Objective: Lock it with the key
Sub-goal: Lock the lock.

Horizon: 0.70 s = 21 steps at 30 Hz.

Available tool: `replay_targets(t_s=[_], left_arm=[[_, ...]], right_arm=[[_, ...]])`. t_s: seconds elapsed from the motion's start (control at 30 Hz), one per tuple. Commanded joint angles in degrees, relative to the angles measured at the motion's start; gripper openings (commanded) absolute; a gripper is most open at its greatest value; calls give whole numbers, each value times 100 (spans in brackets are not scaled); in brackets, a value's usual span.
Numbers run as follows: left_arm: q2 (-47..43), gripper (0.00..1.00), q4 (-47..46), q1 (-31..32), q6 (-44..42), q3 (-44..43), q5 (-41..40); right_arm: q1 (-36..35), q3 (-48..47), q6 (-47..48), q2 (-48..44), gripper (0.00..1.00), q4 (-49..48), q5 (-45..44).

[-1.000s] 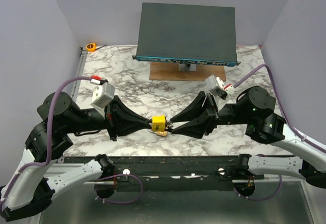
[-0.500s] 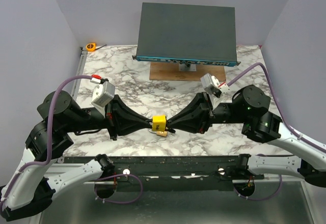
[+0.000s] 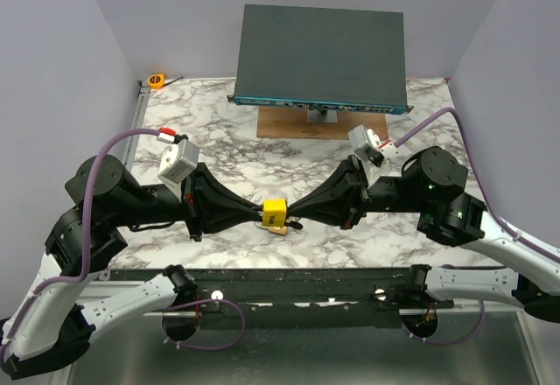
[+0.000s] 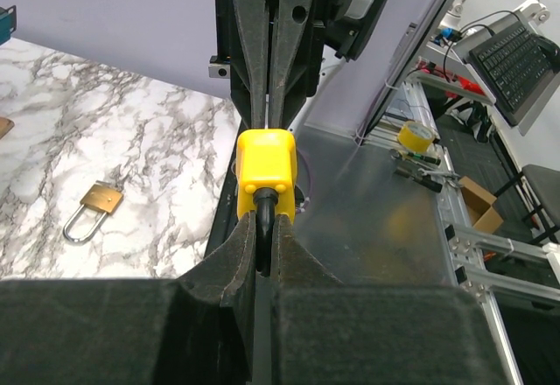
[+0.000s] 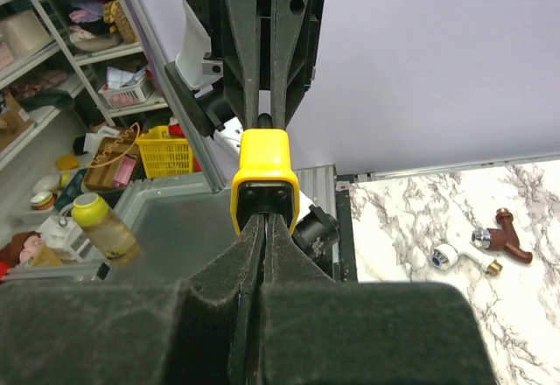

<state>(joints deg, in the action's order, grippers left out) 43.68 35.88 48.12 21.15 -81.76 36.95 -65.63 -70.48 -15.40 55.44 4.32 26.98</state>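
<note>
my view | left end effector clamped on yellow padlock shackle | right end effector pinched together at its bottom face, can't tell if it's gripping anything | padlock center frame, over desk

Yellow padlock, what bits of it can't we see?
1. Keyhole and any key: right wrist view, the shut right gripper covers them.
2. Shackle: left wrist view, the left gripper hides most of it.
3. Top view: the yellow padlock is too small, and both grippers cover its ends.
</note>
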Motion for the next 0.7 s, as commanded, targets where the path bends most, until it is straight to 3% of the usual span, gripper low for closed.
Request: replay_targets(t_s=[0.0, 0.67], left_arm=[[-35, 0, -428, -22, 12, -89, 59], [-52, 0, -616, -101, -14, -16, 251]], right_arm=[[-34, 100, 43, -80, 1, -67, -154], [-29, 147, 186, -414, 1, 470, -575]])
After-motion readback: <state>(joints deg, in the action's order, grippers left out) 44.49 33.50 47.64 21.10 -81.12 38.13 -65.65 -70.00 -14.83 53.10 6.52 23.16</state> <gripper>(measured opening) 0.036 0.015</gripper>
